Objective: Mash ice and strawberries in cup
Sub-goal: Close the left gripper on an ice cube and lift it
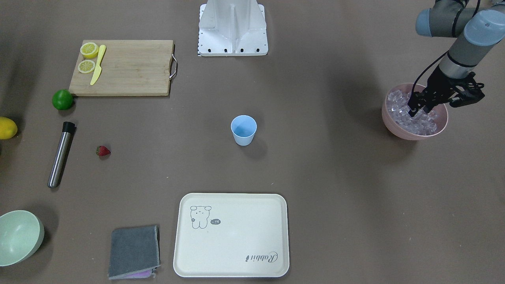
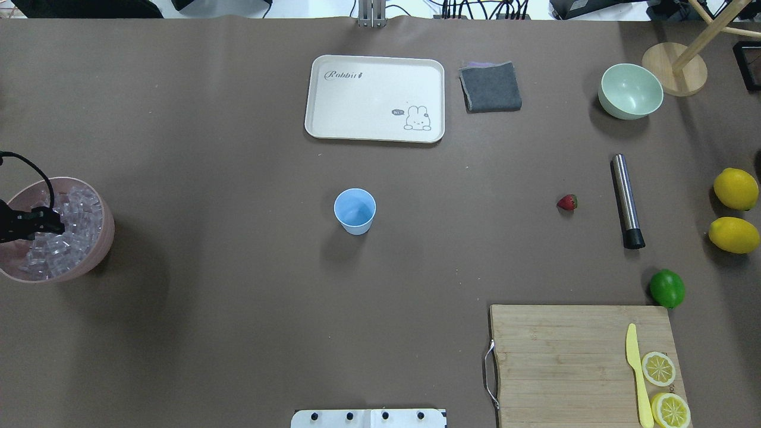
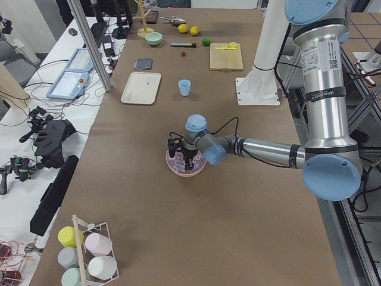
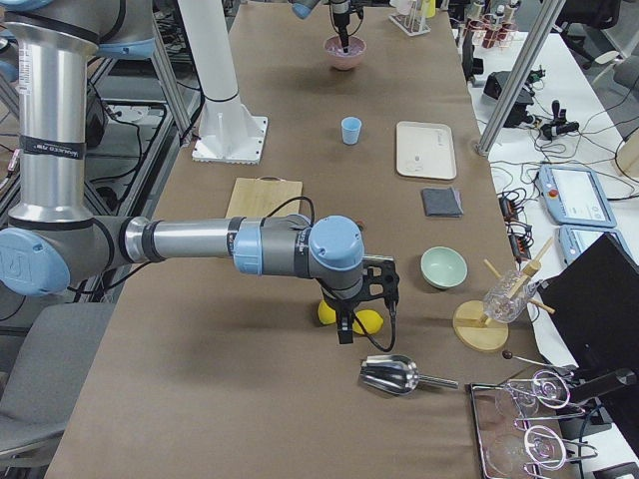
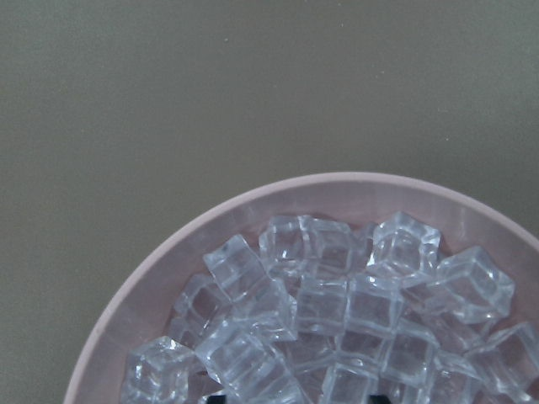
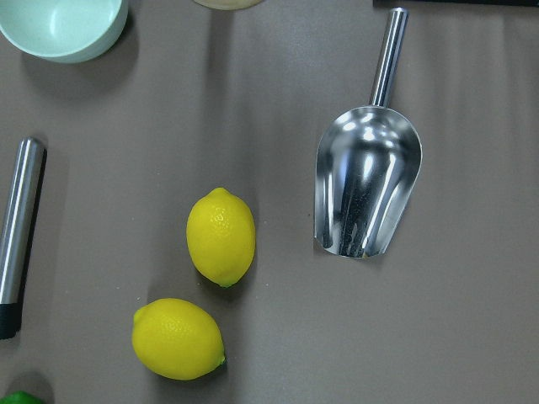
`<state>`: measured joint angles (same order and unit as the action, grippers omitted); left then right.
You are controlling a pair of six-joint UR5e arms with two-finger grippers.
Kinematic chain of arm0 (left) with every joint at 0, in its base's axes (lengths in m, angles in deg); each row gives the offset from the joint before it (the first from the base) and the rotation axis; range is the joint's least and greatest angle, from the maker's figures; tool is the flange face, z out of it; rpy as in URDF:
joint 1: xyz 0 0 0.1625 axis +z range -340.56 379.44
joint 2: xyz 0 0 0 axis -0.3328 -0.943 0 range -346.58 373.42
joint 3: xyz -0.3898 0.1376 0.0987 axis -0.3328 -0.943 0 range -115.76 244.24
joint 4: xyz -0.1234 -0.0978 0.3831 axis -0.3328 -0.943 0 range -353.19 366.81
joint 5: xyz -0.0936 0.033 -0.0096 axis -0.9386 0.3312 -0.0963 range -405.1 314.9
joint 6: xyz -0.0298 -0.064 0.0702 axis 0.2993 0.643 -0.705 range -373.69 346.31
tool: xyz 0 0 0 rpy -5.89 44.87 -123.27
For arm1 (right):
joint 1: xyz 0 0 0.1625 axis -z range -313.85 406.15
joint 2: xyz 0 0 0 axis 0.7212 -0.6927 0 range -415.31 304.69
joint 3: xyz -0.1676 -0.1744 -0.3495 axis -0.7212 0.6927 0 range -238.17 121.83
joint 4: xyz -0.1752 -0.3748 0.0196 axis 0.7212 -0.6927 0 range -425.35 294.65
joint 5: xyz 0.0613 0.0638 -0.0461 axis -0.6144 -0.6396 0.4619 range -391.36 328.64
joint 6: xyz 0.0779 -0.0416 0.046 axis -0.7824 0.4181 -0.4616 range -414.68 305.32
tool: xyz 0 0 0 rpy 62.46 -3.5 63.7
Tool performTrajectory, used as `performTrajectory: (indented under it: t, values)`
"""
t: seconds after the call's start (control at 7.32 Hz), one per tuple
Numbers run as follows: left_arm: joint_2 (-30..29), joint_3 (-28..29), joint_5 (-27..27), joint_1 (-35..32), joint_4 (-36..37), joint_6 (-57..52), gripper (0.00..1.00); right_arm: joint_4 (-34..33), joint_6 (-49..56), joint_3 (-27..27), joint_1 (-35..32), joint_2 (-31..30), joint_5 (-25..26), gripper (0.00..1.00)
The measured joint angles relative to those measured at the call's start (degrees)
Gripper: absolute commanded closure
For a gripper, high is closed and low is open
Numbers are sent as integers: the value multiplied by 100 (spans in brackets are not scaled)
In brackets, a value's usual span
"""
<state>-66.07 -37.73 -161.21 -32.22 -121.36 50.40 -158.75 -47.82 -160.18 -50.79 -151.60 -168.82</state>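
In the front view, my left gripper (image 1: 420, 110) is dipped into the pink bowl (image 1: 394, 128), jaws apart among the ice (image 1: 398, 103); the cubes look slick and heaped, so I judge a closing pinch could squirt one out or trap two at once.

From overhead, the cup (image 2: 355, 209) stands mid-table, well apart from the bowl, and the strawberry (image 2: 567, 203) lies further off, near the muddler (image 2: 626, 199); a long carry gives a loosely held cube every chance to drop.

From the left side, my wrist hangs low over the bowl; pushing deeper might tip it.

From the right side, my right gripper (image 4: 347, 327) hovers over the lemons (image 4: 326, 315); it is wide open.

My left wrist camera shows cubes packed tight; my right wrist camera shows a scoop (image 6: 366, 189) lying beside the lemons.
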Motion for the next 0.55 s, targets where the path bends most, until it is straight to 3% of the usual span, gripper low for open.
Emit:
performTrajectory:
  t: [0.27,0.55]
  values:
    - [6,11,1,0,-51,8,100,-3,0,2,0,11,0,0]
    - [12,-28,1,-13,-57,12,100,-3,0,5,0,9,0,0]
